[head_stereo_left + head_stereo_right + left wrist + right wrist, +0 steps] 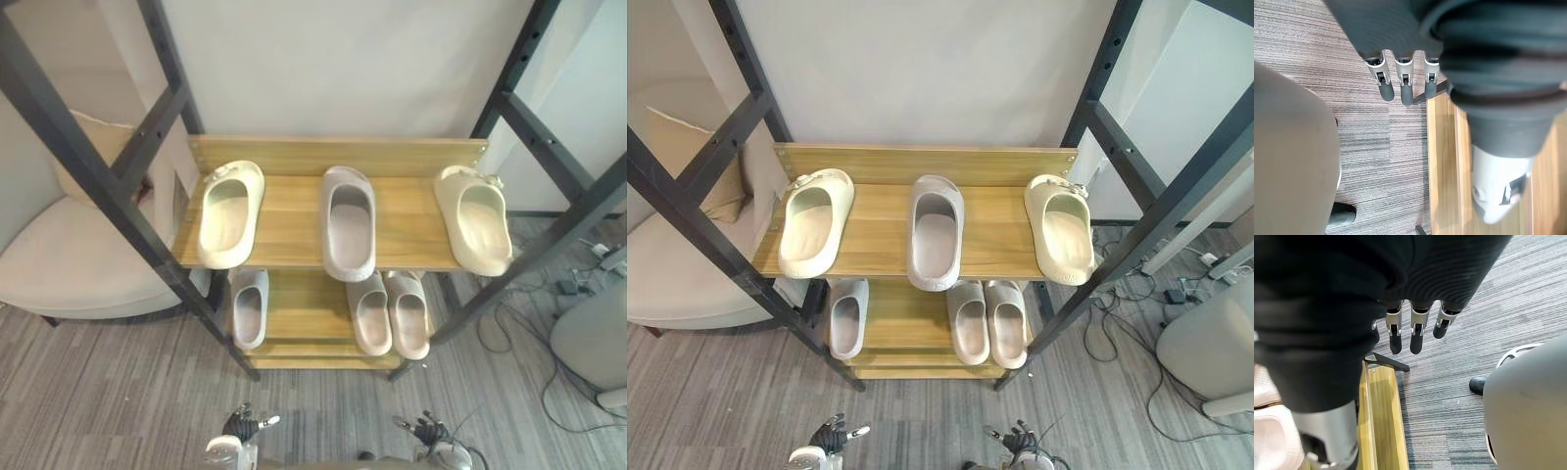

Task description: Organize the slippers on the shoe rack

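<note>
Shoe rack [294, 157] holds them all: left cream slipper [228, 213] and right cream slipper [474, 217] at the top shelf's ends, grey slipper [349, 223] between, grey single [249, 308] and pale pair [373, 318] below. Expect light, springy foam; pinch a side wall or hook the toe cap. Your left hand [243, 425] and right hand [427, 429] hang low, fingers straight, empty.

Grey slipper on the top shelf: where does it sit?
Eye views: the grey slipper lies centred on the top shelf, between the left cream slipper and right cream slipper.

Cream slipper [230, 213], perhaps taupe slipper [349, 222], grey-striped floor [98, 392]
</note>
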Controlling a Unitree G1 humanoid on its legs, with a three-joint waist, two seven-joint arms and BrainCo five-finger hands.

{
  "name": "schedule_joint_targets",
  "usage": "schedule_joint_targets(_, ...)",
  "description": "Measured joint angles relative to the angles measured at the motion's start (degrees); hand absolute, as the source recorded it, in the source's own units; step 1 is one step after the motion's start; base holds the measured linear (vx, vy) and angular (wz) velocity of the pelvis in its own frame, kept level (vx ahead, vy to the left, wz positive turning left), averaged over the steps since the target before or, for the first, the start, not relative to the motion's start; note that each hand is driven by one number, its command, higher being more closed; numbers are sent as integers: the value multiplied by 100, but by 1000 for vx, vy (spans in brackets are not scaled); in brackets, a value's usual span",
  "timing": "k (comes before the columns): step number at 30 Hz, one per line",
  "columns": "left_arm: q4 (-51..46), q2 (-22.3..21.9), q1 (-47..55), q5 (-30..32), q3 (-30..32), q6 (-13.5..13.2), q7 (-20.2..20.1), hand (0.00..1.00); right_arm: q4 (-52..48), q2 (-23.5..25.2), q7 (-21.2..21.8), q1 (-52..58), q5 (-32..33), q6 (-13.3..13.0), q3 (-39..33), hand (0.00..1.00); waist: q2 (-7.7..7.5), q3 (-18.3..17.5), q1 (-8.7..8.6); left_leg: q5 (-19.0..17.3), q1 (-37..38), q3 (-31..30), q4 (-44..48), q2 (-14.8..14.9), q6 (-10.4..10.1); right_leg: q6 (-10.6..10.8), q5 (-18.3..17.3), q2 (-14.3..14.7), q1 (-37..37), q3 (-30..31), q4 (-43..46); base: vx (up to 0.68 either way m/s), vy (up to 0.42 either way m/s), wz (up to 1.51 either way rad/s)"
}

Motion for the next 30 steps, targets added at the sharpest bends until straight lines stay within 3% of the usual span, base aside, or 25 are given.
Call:
schedule_joint_targets(4, -8, 16, 5, 3, -161, -10, 25, 0, -724, -47, -156, 200, -167, -2, 775, 0, -29, -17, -2, 2, -7, 25, -1, -104, 4, 32, 268, -35, 68, 144, -331, -51, 58, -19)
schedule_joint_targets(9, -59, 25, 37, -1, -153, -93, 143, 0, -3435, 6, -196, 989, -780, -79, 1699, 0, -77, 10, -5, 11, -29, 173, -8, -133, 19, 17, 462, -30, -85, 463, -418, -104, 33, -28)
schedule_joint_targets(13, -106, 63, 70, -1, -150, -117, 222, 0, -4874, -21, -172, 1368, -1334, -208, 1702, 0, -157, 53, -3, 12, -19, 161, -116, -114, 21, -11, 575, 21, -185, 578, -425, -108, -5, -13)
schedule_joint_targets(20, -130, 79, 111, 2, -151, -182, 250, 0, -6489, -146, -174, 1524, -1810, -301, 1592, 0, -184, 55, -20, 89, -12, 171, -242, -145, 48, -28, 680, 17, -239, 677, -461, -85, -10, -8)
schedule_joint_targets(30, -204, 47, 158, 77, -150, -239, 210, 0, -7731, -145, -531, 1218, -1845, -401, 1136, 0, -139, 90, -14, 141, 185, 126, -353, -146, 47, -27, 698, 39, -101, 672, -463, 12, -4, 0)
